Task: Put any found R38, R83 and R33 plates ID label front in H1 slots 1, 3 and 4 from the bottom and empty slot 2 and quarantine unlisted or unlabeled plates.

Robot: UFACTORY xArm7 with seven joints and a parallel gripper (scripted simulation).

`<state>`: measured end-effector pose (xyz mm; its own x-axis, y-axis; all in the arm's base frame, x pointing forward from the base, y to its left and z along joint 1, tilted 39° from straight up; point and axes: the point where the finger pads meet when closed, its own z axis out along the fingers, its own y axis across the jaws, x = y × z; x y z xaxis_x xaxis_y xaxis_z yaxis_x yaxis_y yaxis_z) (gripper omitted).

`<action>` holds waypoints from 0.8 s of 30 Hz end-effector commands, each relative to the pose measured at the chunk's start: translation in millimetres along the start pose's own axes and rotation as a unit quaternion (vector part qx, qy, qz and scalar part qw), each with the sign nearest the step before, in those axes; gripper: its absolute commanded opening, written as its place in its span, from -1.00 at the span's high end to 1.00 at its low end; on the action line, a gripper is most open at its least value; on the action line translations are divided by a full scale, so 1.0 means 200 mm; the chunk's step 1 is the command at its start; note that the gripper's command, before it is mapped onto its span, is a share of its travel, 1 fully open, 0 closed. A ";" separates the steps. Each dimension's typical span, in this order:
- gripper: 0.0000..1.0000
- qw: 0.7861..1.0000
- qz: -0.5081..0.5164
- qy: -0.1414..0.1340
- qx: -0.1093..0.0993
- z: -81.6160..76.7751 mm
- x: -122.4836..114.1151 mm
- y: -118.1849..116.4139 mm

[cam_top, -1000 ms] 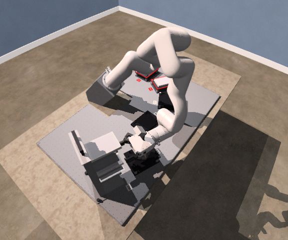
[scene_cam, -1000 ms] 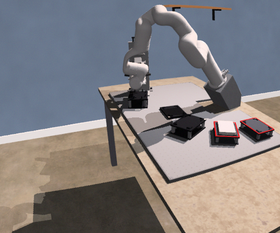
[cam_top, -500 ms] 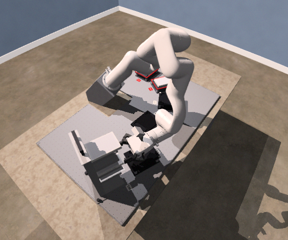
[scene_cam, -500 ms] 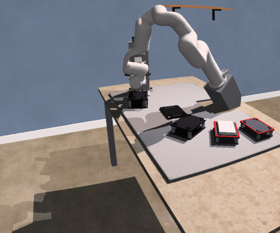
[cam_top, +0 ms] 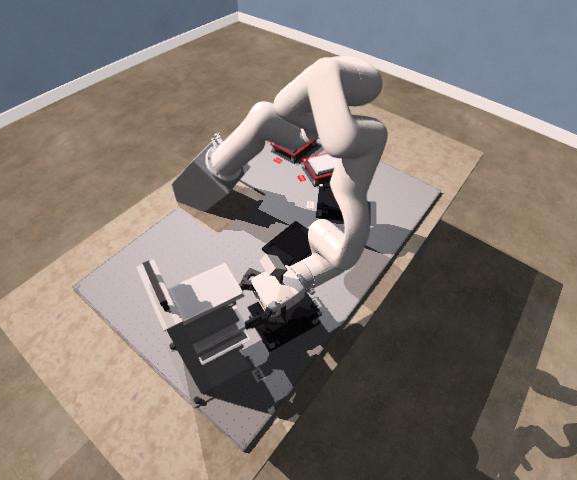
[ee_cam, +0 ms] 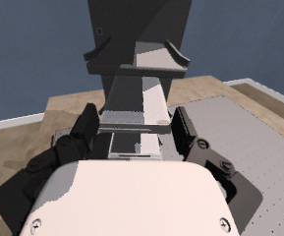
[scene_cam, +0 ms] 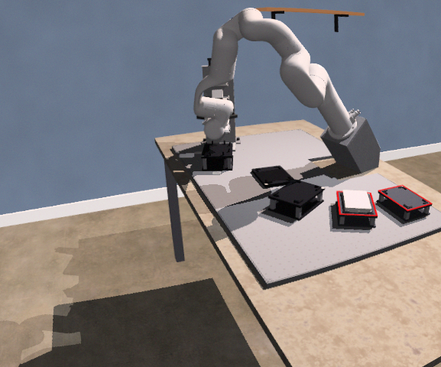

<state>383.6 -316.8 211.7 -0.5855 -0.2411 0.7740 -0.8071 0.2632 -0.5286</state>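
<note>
The plate hotel H1 stands at the near left of the deck, its open front facing my gripper. It also shows in the wrist view as a dark tower. Pale plates lie on its shelves, and a lower one shows a dark front end; I can read no label. My gripper is open, level with the lower shelves, with a finger on each side of the plate fronts and nothing held. It hangs above the black landing nest L1, which carries no plate.
A red-edged quarantine nest holds a white plate. The other red-edged nest holds none. A raised black nest and a flat black nest lie mid-deck. The arm's base stands at the back.
</note>
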 end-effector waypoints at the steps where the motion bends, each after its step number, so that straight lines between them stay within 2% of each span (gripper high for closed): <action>1: -1.00 1.000 0.001 0.001 0.000 0.01 0.01 0.00; 24: -1.00 1.000 0.001 0.001 0.000 0.06 0.01 0.00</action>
<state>382.9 -327.0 207.9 -0.5855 -0.2412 0.7739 -0.8071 0.2630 -0.5287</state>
